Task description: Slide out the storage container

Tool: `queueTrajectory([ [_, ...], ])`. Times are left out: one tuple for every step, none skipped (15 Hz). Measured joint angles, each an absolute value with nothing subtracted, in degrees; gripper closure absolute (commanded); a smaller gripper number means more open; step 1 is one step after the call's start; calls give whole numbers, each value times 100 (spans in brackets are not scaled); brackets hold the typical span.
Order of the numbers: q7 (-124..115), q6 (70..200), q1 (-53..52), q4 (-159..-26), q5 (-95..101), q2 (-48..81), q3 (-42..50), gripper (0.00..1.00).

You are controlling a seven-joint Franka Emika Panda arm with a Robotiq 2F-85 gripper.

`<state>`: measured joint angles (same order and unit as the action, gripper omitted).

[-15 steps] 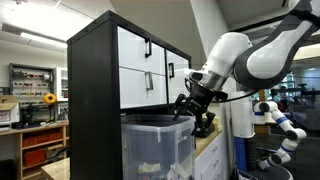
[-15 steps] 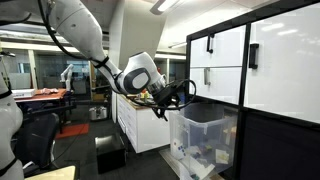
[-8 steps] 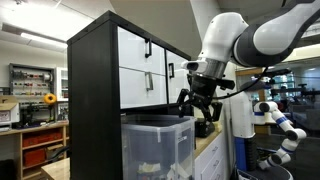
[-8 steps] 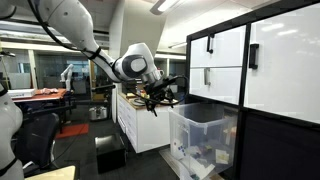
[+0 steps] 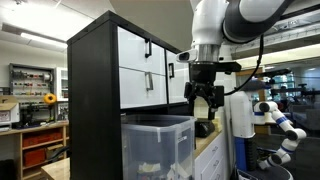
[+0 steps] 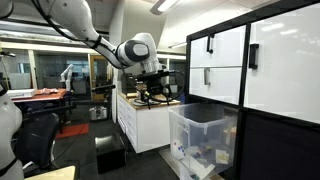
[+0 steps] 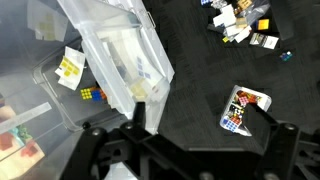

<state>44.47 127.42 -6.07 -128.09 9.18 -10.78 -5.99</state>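
Note:
The storage container [image 5: 157, 146] is a large clear plastic bin with a thick rim. It sticks out of the lower cubby of the black and white cabinet [image 5: 100, 80] in both exterior views; it also shows in an exterior view [image 6: 204, 137]. Papers and small items show inside it. In the wrist view its rim and wall [image 7: 115, 50] lie at the upper left. My gripper [image 5: 204, 97] hangs open and empty in the air past the bin's front, apart from it. It also shows in an exterior view [image 6: 152, 92] and in the wrist view [image 7: 200, 122].
White cabinet drawers with black handles [image 6: 228, 47] sit above the bin. A white counter unit [image 6: 140, 125] stands beyond it. In the wrist view a Rubik's cube [image 7: 244, 109] and several small items [image 7: 240, 22] lie on a dark surface. An office chair [image 6: 35, 140] stands on the floor.
My gripper has drawn back from the bin's front rim and risen, swinging away from the cabinet. It is open and holds nothing. The bin has not moved.

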Motion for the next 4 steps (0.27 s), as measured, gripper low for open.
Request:
queueTrajectory([
  [4284,12567,-606,-12736,861,-1076,-593,0],
  [4145,12429,-606,-12685,805,-1073,-584,0],
  [4013,12336,-605,-12651,763,-1069,-574,0],
  [3915,12276,-605,-12630,748,-1065,-569,0],
])
